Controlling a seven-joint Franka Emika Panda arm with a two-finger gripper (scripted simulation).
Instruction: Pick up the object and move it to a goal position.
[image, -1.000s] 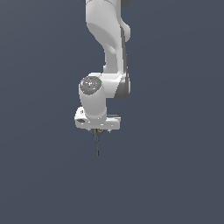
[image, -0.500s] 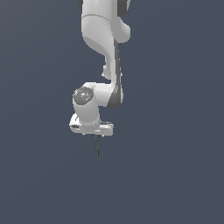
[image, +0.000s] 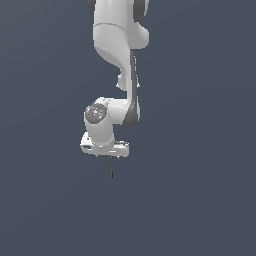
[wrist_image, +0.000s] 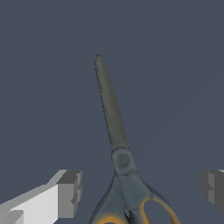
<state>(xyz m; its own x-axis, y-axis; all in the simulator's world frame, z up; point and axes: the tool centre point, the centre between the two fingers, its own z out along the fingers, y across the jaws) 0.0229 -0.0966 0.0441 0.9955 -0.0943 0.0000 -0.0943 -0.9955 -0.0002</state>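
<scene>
Your scissors lie beneath the gripper, on the grey floor. In the wrist view the orange handles sit between two fingers that stand apart with gaps on either side; nothing grips them.

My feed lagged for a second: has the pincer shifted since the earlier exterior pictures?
Yes. In the exterior view the pincer has drifted toward the view's left against the picture frame, the only fixed reference. The scissors stayed where they were, lying on the floor.
</scene>
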